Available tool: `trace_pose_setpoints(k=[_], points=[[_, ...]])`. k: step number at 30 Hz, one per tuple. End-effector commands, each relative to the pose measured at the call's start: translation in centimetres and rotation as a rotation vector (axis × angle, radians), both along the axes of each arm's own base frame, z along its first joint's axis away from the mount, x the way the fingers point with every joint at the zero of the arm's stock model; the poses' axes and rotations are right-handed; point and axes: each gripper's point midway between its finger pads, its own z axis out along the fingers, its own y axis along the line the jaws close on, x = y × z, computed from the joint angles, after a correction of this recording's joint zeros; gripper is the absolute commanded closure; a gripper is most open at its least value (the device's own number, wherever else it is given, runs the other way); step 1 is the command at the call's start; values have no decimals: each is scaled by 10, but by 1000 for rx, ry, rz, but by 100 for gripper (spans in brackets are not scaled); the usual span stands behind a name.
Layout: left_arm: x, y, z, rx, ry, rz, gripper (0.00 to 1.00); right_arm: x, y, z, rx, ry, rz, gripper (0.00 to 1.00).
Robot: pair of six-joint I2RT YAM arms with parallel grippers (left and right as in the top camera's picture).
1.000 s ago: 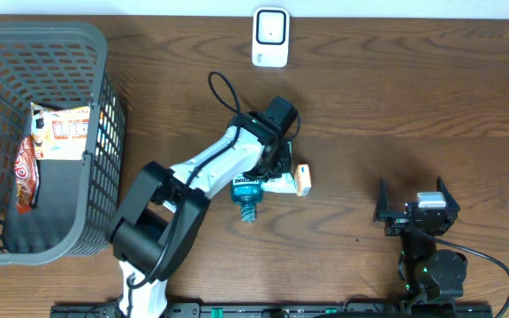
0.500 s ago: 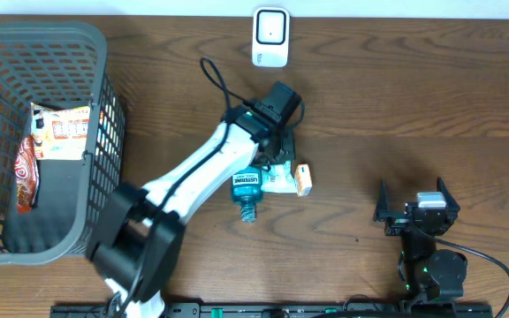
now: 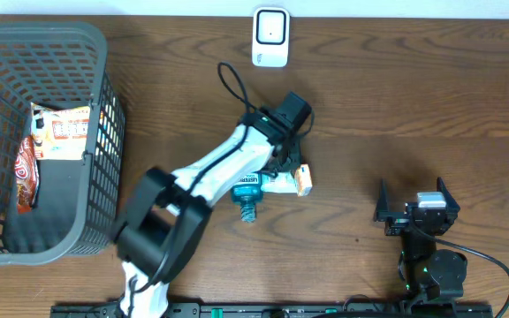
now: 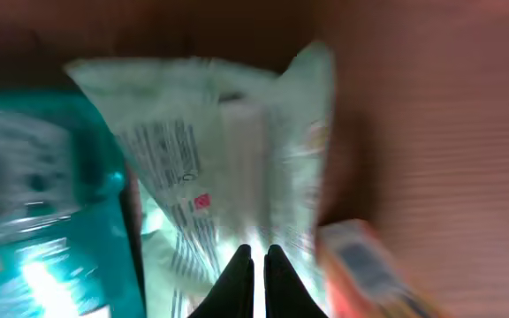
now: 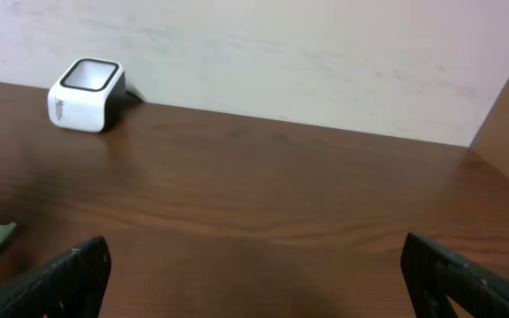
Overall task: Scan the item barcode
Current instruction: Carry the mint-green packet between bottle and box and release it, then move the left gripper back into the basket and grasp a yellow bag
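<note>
a: start at the left edge of the counter [image 3: 396,106]. why is the basket [image 3: 104,132] there?

b: i'd judge it's the bin for goods. a couple of snack packs [image 3: 60,131] lie inside, by its left wall.

a: and mid-counter?

b: a teal bottle [image 3: 247,190] lies on its side, with a pale green packet [image 4: 219,159] touching its right side and a small orange box [image 3: 303,179] at the packet's right end. the left end effector [image 4: 256,269] is down at the packet with its jaws pressed together. i can't tell whether any film is nipped between them. the packet looks like the item to scan, and its printed lines, maybe the barcode, face the wrist camera.

a: the scanner?

b: the white scanner [image 3: 270,37] stands at the far edge, well apart from the packet, probably so goods can be carried across to it.

a: and to the right?

b: the right end effector [image 3: 416,201] sits near the near-right corner with its jaws spread wide, holding nothing. i'd say it's parked out of the way.
</note>
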Motion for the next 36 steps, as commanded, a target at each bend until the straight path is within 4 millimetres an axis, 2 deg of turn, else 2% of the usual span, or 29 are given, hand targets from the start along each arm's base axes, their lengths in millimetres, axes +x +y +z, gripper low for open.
trace_pose_setpoints(k=[1,5,9,12,14,15,17,18,19,20,21,22,25,26,29,32,33,36], points=[[-21,6,-29,69,88,31,93,0,-3,-2,-11,3,-15,1],[-41,-6,-40,99,116,-13,93,0,-3,-2,-11,3,-15,1],[-46,-24,-34,102,63,-68,92,0,-3,-2,-11,3,-15,1],[-40,-37,-11,79,21,-130,92,0,-3,-2,-11,3,-15,1],[-26,-35,17,97,-39,-135,92,0,-3,-2,-11,3,-15,1],[-15,-29,34,122,-80,-119,88,0,-3,-2,-11,3,-16,1],[7,-14,76,169,-174,-80,65,0,-3,-2,-11,3,-15,1],[19,-6,101,182,-228,-72,46,0,-3,-2,-11,3,-16,1],[27,0,120,183,-268,-69,23,0,-3,-2,-11,3,-15,1],[36,7,144,177,-313,-64,10,0,-3,-2,-11,3,-15,1],[43,13,164,166,-351,-57,3,0,-3,-2,-11,3,-15,1],[49,20,183,150,-386,-49,1,0,-3,-2,-11,3,-15,1],[67,55,241,96,-502,30,0,0,-3,-2,-11,3,-15,1],[71,68,256,89,-532,66,0,0,-3,-2,-11,3,-15,1],[79,124,297,79,-615,203,0,0,-3,-2,-11,3,-16,1],[81,187,322,108,-663,351,0,0,-3,-2,-11,3,-15,1],[80,214,328,130,-673,413,0,0,-3,-2,-11,3,-15,1],[74,277,332,176,-659,570,0,0,-3,-2,-11,3,-15,1]])
